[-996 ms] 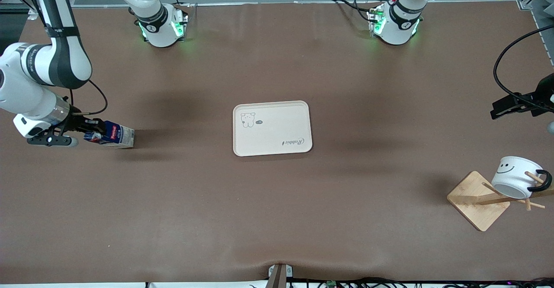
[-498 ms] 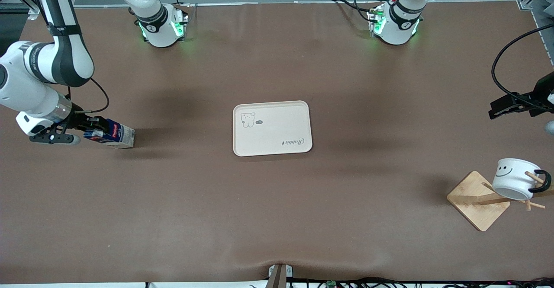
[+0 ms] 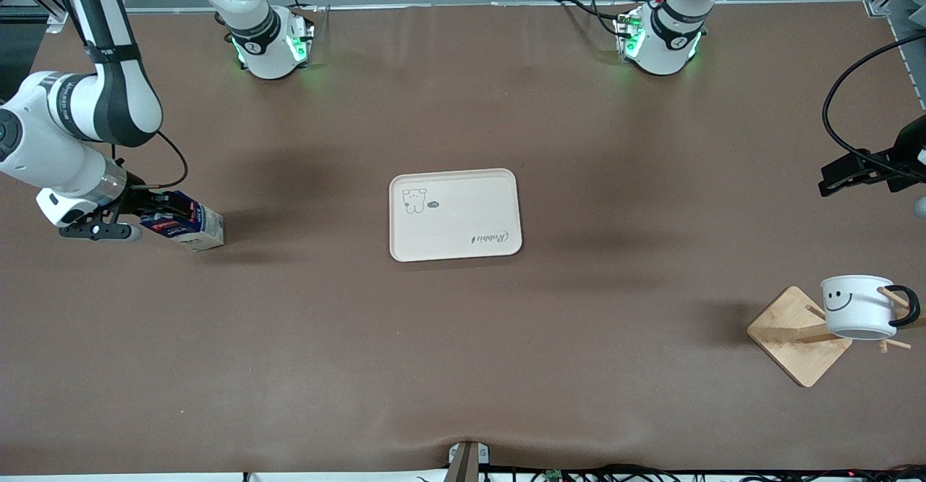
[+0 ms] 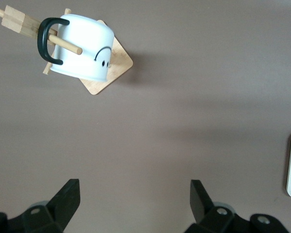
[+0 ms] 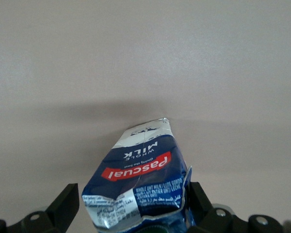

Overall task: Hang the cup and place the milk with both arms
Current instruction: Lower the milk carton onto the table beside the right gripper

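You have one milk carton (image 3: 184,226) between the right gripper's open fingers at the right arm's end of the tabletop (image 3: 463,337), tilted, base toward the one tray (image 3: 455,214), and one cup (image 3: 858,307) hanging on the wooden rack (image 3: 801,334) near your spread, empty left gripper (image 3: 843,176).

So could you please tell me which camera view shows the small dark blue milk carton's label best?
The right wrist view: the small dark blue milk carton fills it, its red-and-white label readable between the right gripper's fingers. The front view shows the carton only small and tilted between that gripper's fingers. The left wrist view does not show it.
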You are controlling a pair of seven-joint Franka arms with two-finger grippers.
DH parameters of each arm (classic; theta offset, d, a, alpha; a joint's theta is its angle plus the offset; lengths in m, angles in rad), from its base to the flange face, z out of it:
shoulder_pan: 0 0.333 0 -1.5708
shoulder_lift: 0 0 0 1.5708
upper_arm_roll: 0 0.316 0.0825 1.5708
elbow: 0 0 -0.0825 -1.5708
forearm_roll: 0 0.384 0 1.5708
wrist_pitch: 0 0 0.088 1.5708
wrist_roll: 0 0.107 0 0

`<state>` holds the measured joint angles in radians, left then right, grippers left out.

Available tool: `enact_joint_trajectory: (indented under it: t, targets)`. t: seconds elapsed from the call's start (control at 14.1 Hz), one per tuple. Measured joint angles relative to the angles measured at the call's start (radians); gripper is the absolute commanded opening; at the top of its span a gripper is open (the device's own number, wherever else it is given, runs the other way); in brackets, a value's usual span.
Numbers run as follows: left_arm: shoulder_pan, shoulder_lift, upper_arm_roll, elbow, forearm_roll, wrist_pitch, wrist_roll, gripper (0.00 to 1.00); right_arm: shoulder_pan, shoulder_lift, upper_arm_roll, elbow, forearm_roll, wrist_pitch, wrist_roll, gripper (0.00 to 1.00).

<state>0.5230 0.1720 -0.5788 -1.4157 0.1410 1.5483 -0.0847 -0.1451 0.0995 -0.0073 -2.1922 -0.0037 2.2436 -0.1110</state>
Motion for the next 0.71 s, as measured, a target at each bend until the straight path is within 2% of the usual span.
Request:
enact_joint_trajectory:
  t: [0.21,0.71]
  targets:
    - [0.001,0.000,0.000,0.000,0.000,0.000,0.000,1.00,0.000,0.000,0.000,0.020,0.000,-0.009,0.000,1.00]
    - [0.002,0.000,0.005,0.000,0.000,0.000,0.000,1.00,0.010,0.001,0.013,0.213,0.000,-0.262,0.000,1.00]
